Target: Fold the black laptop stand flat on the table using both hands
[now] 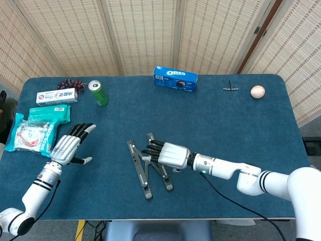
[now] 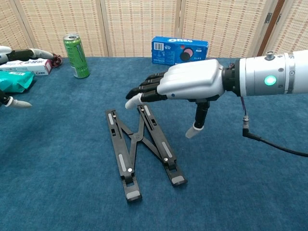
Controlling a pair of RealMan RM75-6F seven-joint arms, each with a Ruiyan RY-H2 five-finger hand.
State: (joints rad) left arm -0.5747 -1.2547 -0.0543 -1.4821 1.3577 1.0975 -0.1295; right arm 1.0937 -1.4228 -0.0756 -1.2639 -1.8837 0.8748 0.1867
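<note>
The black laptop stand lies low on the blue table, its two long bars joined by thin crossed struts. My right hand hovers palm down over the stand's far right bar, fingers spread and holding nothing; in the chest view this right hand reaches left, with its fingertips just above the stand's top end. Whether they touch it I cannot tell. My left hand is well left of the stand, open with its fingers apart; the chest view shows only its fingertips at the left edge.
An Oreo box stands at the back middle, with a green can, a toothpaste box and grapes at the back left. Teal packets lie by the left edge. An egg and a small black tool sit back right.
</note>
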